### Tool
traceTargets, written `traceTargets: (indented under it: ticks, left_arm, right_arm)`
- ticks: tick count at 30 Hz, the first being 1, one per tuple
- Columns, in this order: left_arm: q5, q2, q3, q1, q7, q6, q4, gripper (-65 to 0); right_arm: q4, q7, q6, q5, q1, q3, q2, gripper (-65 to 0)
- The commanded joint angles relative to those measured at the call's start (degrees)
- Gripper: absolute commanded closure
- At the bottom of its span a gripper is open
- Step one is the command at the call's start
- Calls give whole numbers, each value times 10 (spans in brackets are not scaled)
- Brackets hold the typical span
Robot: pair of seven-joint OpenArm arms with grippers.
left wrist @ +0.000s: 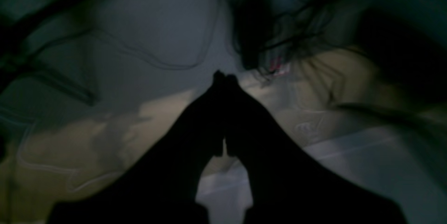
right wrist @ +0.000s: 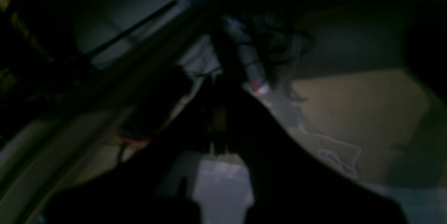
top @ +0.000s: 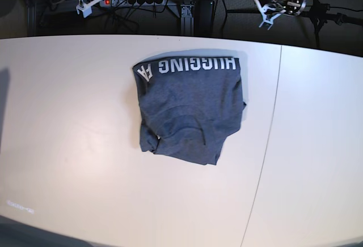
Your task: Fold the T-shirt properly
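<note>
the t-shirt [top: 190, 111] lies folded into a rough rectangle on the white table [top: 74, 145], a little toward 12 o'clock of the table's middle in the base view. blue-grey heathered fabric, white block lettering [top: 193, 65] along its 12 o'clock edge, reading upside down from this view. collar curve shows on the top layer toward 6 o'clock. the 6 o'clock edge is uneven, with a small bunched corner at 7 o'clock. a table seam [top: 266, 145] runs just beside the shirt at 3 o'clock.

both grippers show small in the base view, beyond the table. left gripper [left wrist: 225, 76] seen also from its wrist camera, dark silhouette, fingers pressed together at the tips, nothing between them. right gripper [right wrist: 220, 112] in its own wrist view is very dark and blurred, jaws together, holding nothing that can be made out.

past the table's 12 o'clock edge: power strip [top: 127, 0] with a red light, cables, the left gripper [top: 264, 9] at 1 o'clock.
</note>
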Motion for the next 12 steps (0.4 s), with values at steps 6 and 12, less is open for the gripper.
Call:
traceTargets:
  ticks: [6, 12]
  left_arm:
    - [26, 66, 80, -37, -27, 65, -61, 0]
    - [14, 107, 110, -38, -29, 88, -60, 0]
  right_arm:
    - [-7, 32, -100, -123, 50, -4, -64, 0]
    - [-6, 44, -107, -139, 59, -4, -74, 0]
